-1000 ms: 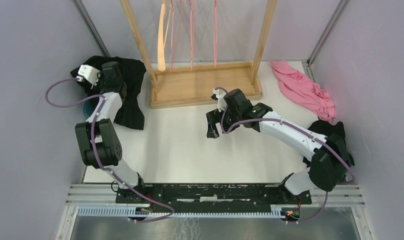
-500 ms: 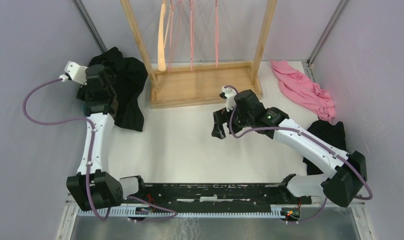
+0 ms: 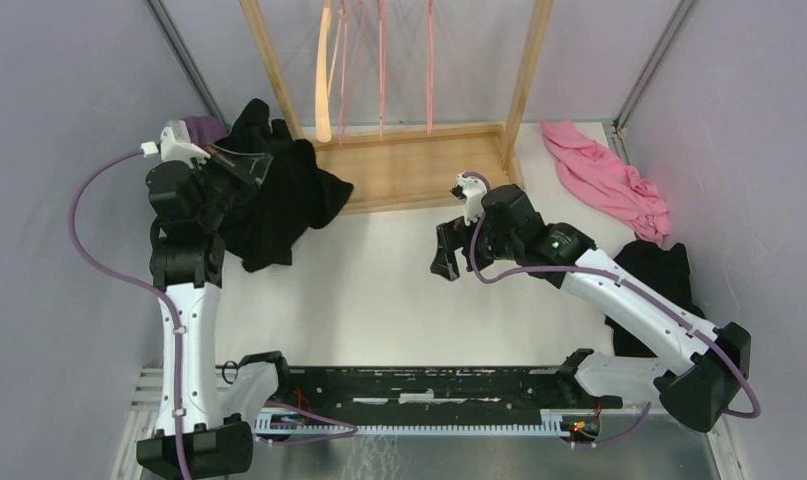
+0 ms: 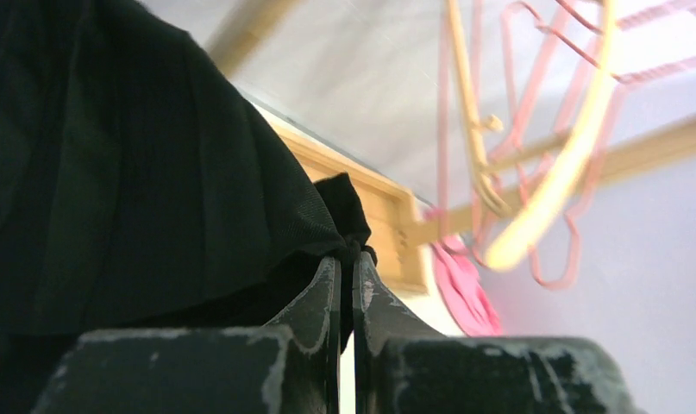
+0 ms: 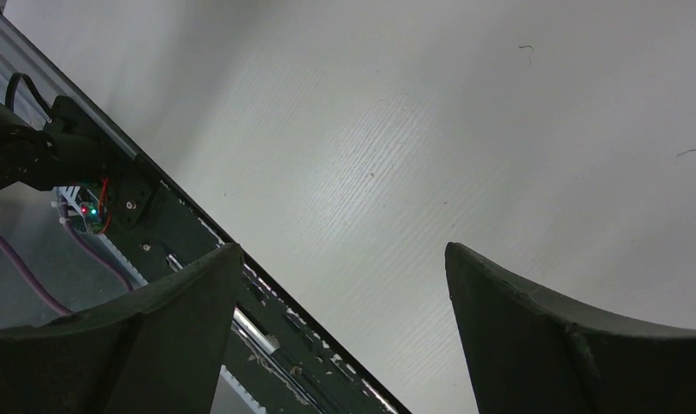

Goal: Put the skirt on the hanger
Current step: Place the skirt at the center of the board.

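Left end effector [image 4: 346, 259] clamped on skirt [image 3: 279, 200] edge. Skirt held up at 10 o'clock of surface [image 3: 379, 300], touching rack [image 3: 409, 170] base. Hanger [image 3: 324, 80] hangs on rack, 12 o'clock. Right end effector [image 5: 341, 250] wide, holding nothing, over surface centre.

Pink wire hangers [image 3: 382, 60] beside the hanger [image 3: 324, 75]

Hanger [image 3: 322, 90] hook off-frame, top cam
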Tool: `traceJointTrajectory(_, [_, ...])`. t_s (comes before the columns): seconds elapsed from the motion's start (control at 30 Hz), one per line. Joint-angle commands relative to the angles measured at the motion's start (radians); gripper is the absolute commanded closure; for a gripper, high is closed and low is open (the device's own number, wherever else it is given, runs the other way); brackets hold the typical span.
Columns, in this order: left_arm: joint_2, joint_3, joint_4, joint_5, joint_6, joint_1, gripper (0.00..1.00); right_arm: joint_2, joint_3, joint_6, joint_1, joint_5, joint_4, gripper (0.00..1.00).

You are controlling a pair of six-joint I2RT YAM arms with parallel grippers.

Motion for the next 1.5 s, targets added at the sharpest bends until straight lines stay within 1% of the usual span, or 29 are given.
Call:
traceJointTrajectory(0.0, [-0.058,0.050,0.085,0.340,-0.115,-0.018,0.94,-0.039,0.006,0.013,0.006,0.040,0.022,0.07])
traceJointTrajectory(0.13, [-0.112,0.044,0.135,0.455,-0.202,-0.033,0.93,-0.035,0.026,0.020,0.006,0.063,0.012,0.07])
traceJointTrajectory(0.23, [-0.153,0.032,0.156,0.495,-0.245,-0.045,0.93,-0.031,0.032,0.028,0.006,0.061,0.013,0.07])
traceJointTrajectory(0.3, [-0.185,-0.006,0.156,0.514,-0.253,-0.048,0.92,-0.031,0.026,0.033,0.006,0.062,0.015,0.07])
traceJointTrajectory(0.37, [-0.223,-0.075,0.153,0.522,-0.247,-0.049,0.91,-0.031,0.016,0.038,0.006,0.068,0.018,0.07])
traceJointTrajectory(0.47, [-0.283,-0.233,0.134,0.518,-0.225,-0.048,0.91,-0.028,-0.006,0.040,0.006,0.071,0.026,0.08])
traceJointTrajectory(0.57, [-0.344,-0.395,0.098,0.500,-0.200,-0.052,0.90,-0.012,-0.022,0.045,0.006,0.062,0.036,0.08])
traceJointTrajectory(0.67, [-0.411,-0.512,0.048,0.479,-0.174,-0.058,0.89,0.018,-0.034,0.050,0.006,0.047,0.060,0.08])
traceJointTrajectory(0.8, [-0.492,-0.610,-0.004,0.481,-0.164,-0.064,0.87,0.086,-0.031,0.066,0.006,0.007,0.116,0.08])
traceJointTrajectory(0.97, [-0.526,-0.669,-0.092,0.459,-0.100,-0.087,0.86,0.206,0.006,0.095,0.006,-0.052,0.206,0.09])
traceJointTrajectory(1.1, [-0.551,-0.667,-0.216,0.354,-0.004,-0.087,0.82,0.345,0.068,0.109,0.015,-0.128,0.321,0.08])
traceJointTrajectory(1.2, [-0.550,-0.618,-0.374,0.189,0.078,-0.087,0.81,0.457,0.142,0.113,0.019,-0.185,0.402,0.06])
traceJointTrajectory(1.23, [-0.551,-0.597,-0.424,0.135,0.092,-0.086,0.83,0.496,0.176,0.115,0.019,-0.196,0.421,0.05])
traceJointTrajectory(1.3, [-0.543,-0.553,-0.523,-0.031,0.069,-0.087,0.90,0.587,0.253,0.127,0.020,-0.229,0.455,0.05])
traceJointTrajectory(1.33, [-0.537,-0.540,-0.552,-0.078,0.045,-0.086,0.93,0.625,0.293,0.142,0.019,-0.246,0.476,0.04])
traceJointTrajectory(1.4, [-0.528,-0.525,-0.576,-0.117,0.012,-0.086,0.96,0.700,0.380,0.172,0.018,-0.283,0.518,0.04])
traceJointTrajectory(1.47, [-0.519,-0.513,-0.592,-0.135,-0.008,-0.086,0.93,0.770,0.457,0.197,0.019,-0.292,0.546,0.04])
